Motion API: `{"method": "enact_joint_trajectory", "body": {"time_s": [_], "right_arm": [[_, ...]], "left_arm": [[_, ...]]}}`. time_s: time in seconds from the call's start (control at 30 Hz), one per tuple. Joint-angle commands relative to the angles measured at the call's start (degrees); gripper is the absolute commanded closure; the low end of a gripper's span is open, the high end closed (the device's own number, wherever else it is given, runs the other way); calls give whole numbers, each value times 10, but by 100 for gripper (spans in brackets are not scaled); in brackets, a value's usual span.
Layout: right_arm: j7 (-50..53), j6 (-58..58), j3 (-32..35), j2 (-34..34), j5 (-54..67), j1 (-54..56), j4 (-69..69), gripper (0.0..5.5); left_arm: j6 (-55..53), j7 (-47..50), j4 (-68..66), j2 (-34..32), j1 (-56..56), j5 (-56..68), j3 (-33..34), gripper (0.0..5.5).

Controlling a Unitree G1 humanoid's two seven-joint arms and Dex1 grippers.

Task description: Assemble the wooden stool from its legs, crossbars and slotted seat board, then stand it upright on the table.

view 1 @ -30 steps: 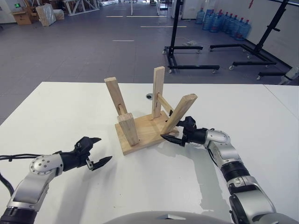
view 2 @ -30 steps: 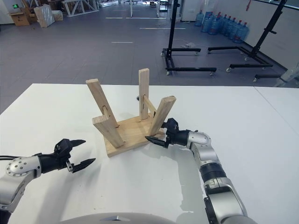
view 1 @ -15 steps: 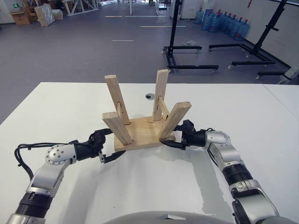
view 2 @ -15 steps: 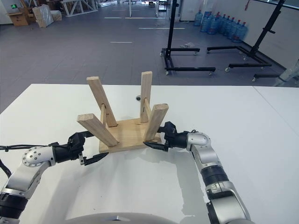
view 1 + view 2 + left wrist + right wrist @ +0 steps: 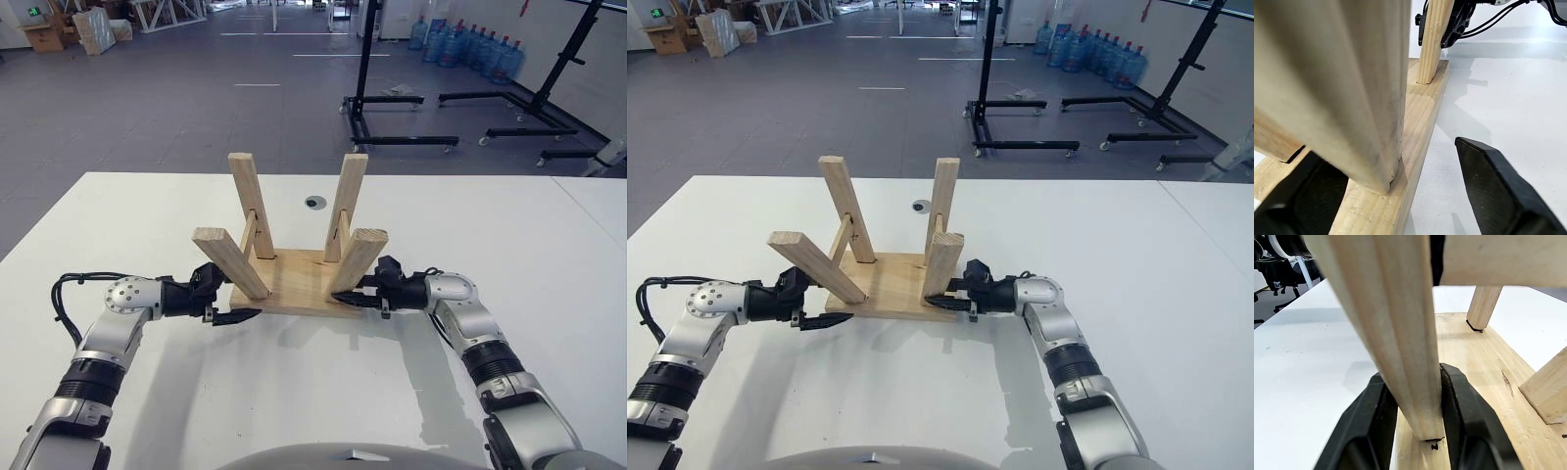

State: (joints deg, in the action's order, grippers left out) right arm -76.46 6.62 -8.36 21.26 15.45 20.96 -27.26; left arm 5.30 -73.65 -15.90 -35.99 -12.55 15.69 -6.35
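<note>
At bench (image 5: 313,392) centre: stool (image 5: 294,245) inverted, seat board (image 5: 299,291) flat down, legs up. Right end effector (image 5: 351,294) clamped on near-right leg (image 5: 361,257) base. Left end effector (image 5: 233,302) spread wide around near-left leg (image 5: 227,259) base, gripping nothing. Wood stiff, fairly light, joints possibly loose; for flipping, hold by seat board edges

Four legs (image 5: 231,262), two crossbars (image 5: 841,241), one seat board (image 5: 294,295), one table (image 5: 137,220), one left tool (image 5: 235,298), one right tool (image 5: 353,290).
</note>
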Motion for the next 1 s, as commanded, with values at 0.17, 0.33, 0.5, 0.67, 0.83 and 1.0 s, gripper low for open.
{"method": "enact_joint_trajectory", "body": {"time_s": [0.17,0.33,0.5,0.67,0.83,1.0], "right_arm": [[-20,15,5,9,3,19,-19,436],[-49,32,9,10,13,27,-33,437],[-60,35,14,8,19,26,-32,439],[-75,-46,12,19,46,11,17,441],[-94,-328,-13,106,127,-51,202,441],[-69,-622,5,218,278,-104,372,443]], "left_arm": [[5,-32,-15,-7,-9,2,-2,304],[2,-38,-10,-6,-6,3,-1,372],[-42,-52,21,6,-3,51,11,434],[-82,-67,51,0,25,67,2,438],[-312,-71,192,-20,79,231,19,441],[-466,-18,332,-49,191,334,19,441]]}}
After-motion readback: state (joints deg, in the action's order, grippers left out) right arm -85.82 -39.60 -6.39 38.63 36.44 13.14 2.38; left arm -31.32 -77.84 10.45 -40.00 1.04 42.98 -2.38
